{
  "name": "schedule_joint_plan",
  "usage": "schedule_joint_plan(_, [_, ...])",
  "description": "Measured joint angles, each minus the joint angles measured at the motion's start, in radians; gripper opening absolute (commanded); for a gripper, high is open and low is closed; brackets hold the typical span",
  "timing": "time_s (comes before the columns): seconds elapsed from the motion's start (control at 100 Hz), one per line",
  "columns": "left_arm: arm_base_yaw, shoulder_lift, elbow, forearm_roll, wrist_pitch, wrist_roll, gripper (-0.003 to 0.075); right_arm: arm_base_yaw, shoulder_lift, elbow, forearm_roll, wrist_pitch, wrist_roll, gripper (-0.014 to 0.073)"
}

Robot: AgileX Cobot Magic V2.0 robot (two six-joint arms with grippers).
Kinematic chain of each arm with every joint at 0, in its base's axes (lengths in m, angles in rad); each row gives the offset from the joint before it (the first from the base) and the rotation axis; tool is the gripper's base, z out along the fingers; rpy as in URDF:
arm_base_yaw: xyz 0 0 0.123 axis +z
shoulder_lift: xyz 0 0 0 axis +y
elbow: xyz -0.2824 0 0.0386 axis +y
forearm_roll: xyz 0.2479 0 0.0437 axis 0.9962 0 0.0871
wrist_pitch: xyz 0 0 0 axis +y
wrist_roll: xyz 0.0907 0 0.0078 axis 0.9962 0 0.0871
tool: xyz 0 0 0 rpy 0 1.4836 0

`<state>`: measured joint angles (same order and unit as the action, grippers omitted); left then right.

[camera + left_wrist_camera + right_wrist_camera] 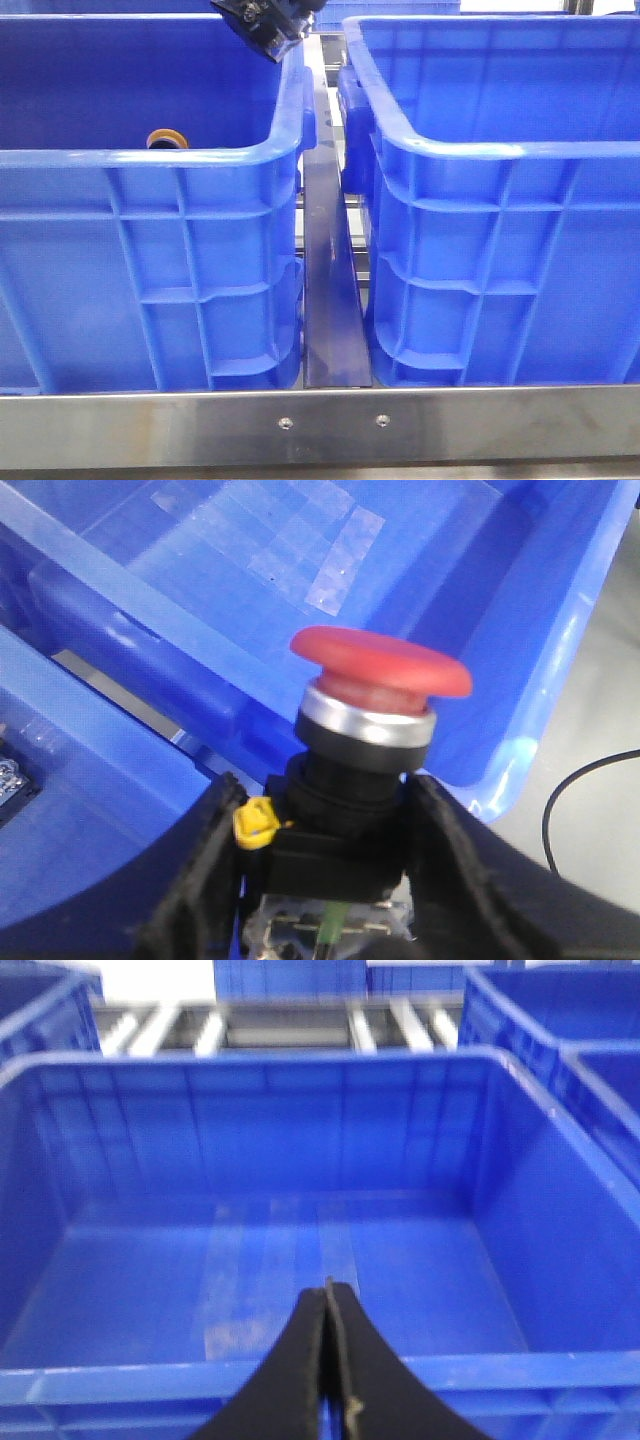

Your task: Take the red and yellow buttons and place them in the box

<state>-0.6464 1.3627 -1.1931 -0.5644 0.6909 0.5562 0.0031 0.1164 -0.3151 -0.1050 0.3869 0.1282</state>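
Red button sits squeezed in the left gripper above a blue box. Right gripper is pressed together, holding nothing, over another blue box.

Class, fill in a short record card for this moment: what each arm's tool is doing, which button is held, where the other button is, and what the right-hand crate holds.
left tool: shut on the red button, gripping its black body
red button position: above a blue crate
right tool: shut, holding nothing
yellow button: in the left crate, only its top showing
right crate: nothing visible inside
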Motion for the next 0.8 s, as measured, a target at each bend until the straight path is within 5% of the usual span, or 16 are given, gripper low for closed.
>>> schedule_joint_plan(0.3, [0.0, 0.0, 0.0, 0.0, -0.002, 0.0, 0.0093, 0.0, 0.347, -0.27, 0.0, 0.23, 0.0, -0.0047])
schedule_joint_plan(0.42, [0.0, 0.0, 0.0, 0.0, -0.004, 0.0, 0.0093, 0.0, 0.49, -0.379, 0.005, 0.31, 0.0, 0.0101])
schedule_joint_plan(0.61, [0.0, 0.0, 0.0, 0.0, -0.004, 0.0, 0.0093, 0.0, 0.676, -0.499, 0.071, 0.381, 0.0, 0.048])
schedule_joint_plan(0.8, [0.0, 0.0, 0.0, 0.0, -0.006, 0.0, 0.0093, 0.002, 0.785, -0.562, 0.236, 0.401, -0.019, 0.0507])
